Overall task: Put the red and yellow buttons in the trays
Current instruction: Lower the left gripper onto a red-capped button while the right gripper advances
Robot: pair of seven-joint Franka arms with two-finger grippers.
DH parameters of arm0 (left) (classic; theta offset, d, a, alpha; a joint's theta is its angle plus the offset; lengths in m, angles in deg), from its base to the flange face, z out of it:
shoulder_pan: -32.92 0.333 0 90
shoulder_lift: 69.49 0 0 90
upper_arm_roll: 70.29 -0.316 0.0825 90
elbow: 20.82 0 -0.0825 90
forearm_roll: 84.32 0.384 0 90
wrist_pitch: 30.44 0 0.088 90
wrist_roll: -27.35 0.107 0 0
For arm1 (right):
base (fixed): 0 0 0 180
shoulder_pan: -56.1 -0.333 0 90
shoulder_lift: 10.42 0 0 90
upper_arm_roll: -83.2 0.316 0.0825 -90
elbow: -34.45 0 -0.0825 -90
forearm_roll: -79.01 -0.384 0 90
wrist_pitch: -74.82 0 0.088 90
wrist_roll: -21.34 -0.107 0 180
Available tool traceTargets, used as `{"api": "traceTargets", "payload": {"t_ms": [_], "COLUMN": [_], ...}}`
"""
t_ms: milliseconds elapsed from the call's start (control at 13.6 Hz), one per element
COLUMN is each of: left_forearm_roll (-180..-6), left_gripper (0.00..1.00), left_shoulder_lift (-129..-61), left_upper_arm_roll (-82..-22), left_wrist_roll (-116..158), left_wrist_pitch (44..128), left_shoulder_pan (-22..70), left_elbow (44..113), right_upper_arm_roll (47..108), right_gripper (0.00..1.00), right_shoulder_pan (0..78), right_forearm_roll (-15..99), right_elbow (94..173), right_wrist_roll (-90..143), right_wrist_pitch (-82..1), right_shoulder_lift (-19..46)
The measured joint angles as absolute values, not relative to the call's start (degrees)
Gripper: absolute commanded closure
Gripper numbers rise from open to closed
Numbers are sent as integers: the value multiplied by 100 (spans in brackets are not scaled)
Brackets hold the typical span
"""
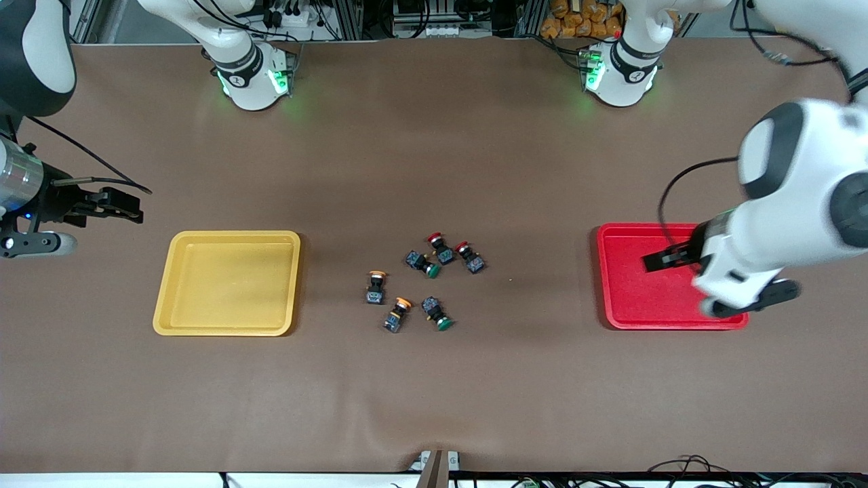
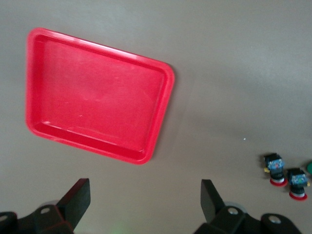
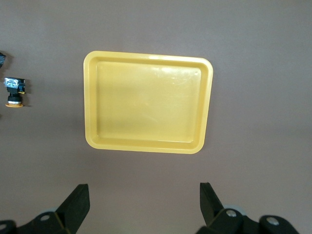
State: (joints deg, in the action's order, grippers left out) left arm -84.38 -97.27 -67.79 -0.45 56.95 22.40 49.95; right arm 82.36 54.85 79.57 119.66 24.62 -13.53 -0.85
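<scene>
Six buttons lie clustered mid-counter (image 1: 434, 379), between the trays: two red buttons (image 1: 437, 245) (image 1: 469, 256) farthest from the front camera, two yellow buttons (image 1: 376, 286) (image 1: 397, 314) nearer, green ones among them. None is sorted yet. The empty yellow tray (image 1: 227, 282) sits toward the right arm's end, the empty red tray (image 1: 614, 285) toward the left arm's. The left pincer (image 2: 146, 195) hangs wide over the red tray; the right pincer (image 3: 145, 197), equally wide, hangs over bare counter near the yellow tray, both apparently poised to begin.

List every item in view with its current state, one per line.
Yellow tray: empty.
Red tray: empty.
Red buttons: on table, tipped over, between trays.
Yellow buttons: on table, tipped over, nearer the front camera.
Green buttons: on table, tipped over.
Left pincer: open, over red tray.
Right pincer: open, beside yellow tray.
</scene>
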Motion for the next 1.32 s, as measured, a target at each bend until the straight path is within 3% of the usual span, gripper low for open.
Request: {"api": "traceTargets", "payload": {"t_ms": [883,1324], "left_forearm_roll": [-8978,-9081], "left_gripper": [0,0], "left_shoulder_lift": [-10662,-11040], "left_upper_arm_roll": [-6756,-6755], "left_wrist_roll": [-1593,-2220], "left_wrist_pitch": [7243,7909], "left_shoulder_pan": [1466,1162], "left_elbow": [4988,4987], "right_upper_arm_roll": [8281,8289], "right_gripper": [0,0], "right_shoulder_pan": [5442,5420], "right_forearm_roll": [7919,7736], "right_elbow": [11941,11939], "right_wrist_roll": [2243,2192], "right_wrist_pitch": [-1384,-1707], "right_shoulder_lift": [-62,257]}}
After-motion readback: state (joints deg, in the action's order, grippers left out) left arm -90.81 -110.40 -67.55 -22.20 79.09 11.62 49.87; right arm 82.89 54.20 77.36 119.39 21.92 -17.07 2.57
